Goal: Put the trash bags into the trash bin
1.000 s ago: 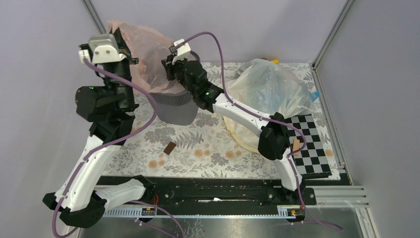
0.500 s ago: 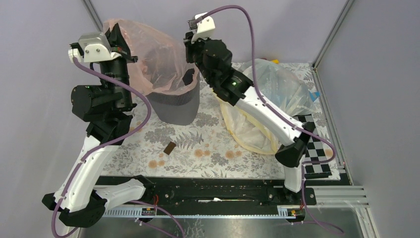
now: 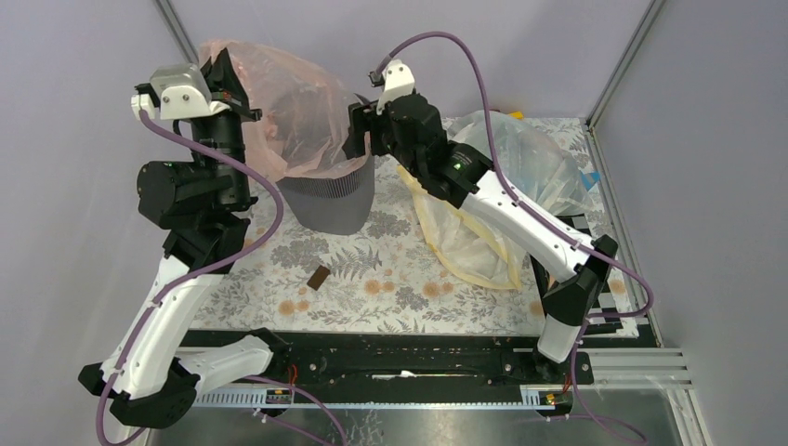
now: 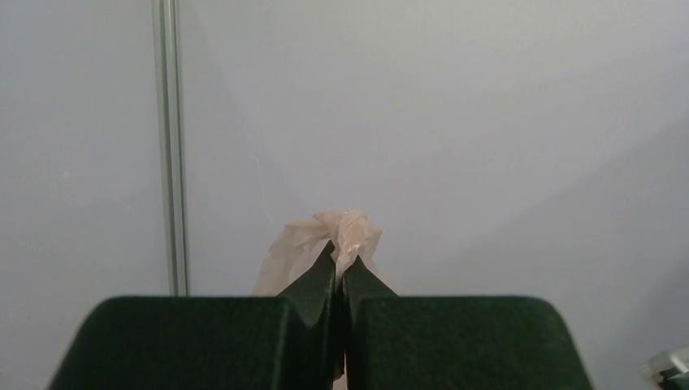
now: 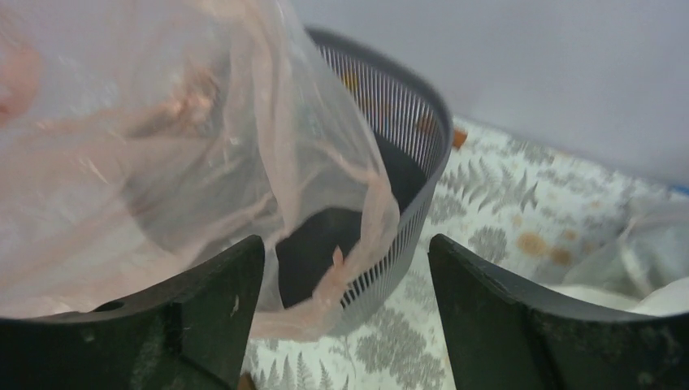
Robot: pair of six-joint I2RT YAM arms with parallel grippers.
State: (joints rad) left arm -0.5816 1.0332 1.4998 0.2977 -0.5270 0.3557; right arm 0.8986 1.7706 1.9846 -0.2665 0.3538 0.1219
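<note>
A pale pink trash bag [image 3: 288, 107] hangs puffed up over the dark grey mesh trash bin [image 3: 330, 200] at the back left, its lower edge draped over the bin's rim. My left gripper [image 3: 223, 70] is raised high at the bag's left side and shut on a pinch of pink film [image 4: 351, 231]. My right gripper [image 3: 358, 139] stands open just right of the bin's rim, holding nothing. In the right wrist view the trash bag [image 5: 162, 162] hangs loose over the trash bin [image 5: 406, 146], between and beyond the right gripper's [image 5: 345, 268] wide jaws.
A bigger clear bag with a cream-yellow band [image 3: 483, 200] lies right of the bin under my right arm. A small brown piece [image 3: 318, 277] lies on the floral cloth [image 3: 390, 279]. A checkerboard [image 3: 604, 288] sits at the right edge. Grey walls close in behind.
My right gripper rose from the bin's mouth, opened and let go of the pink bag, now settling beside the rim. The bag spread wider over the bin. My left gripper kept its grip.
</note>
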